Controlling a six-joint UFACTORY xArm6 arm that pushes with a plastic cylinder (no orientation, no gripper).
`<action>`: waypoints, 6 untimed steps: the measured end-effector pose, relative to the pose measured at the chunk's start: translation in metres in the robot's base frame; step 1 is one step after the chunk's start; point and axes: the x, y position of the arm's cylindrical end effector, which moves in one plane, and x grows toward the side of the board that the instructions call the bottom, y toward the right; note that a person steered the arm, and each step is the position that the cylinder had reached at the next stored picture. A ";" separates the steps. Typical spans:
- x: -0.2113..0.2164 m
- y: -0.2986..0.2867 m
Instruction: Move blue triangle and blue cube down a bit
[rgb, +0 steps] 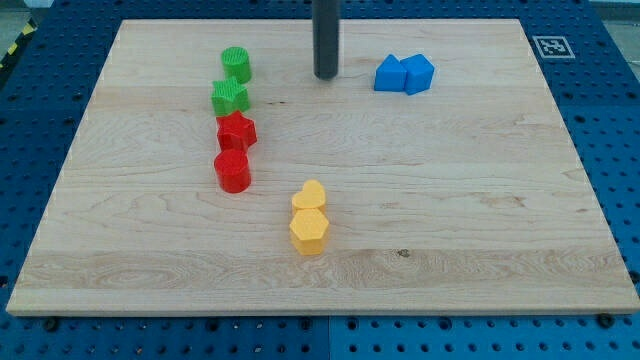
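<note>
Tip free, touching no block.
My tip (326, 76) rests on the wooden board (450, 200) near the view's top, just left of the blue triangle (389, 74), which touches the blue cube (418, 74); a gap separates tip and triangle.

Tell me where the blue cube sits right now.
The blue cube sits near the view's top, right of centre, touching the blue triangle on its left. My tip stands apart, further to the view's left of the pair.
</note>
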 end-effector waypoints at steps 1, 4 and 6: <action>0.003 0.000; 0.003 0.000; -0.051 -0.005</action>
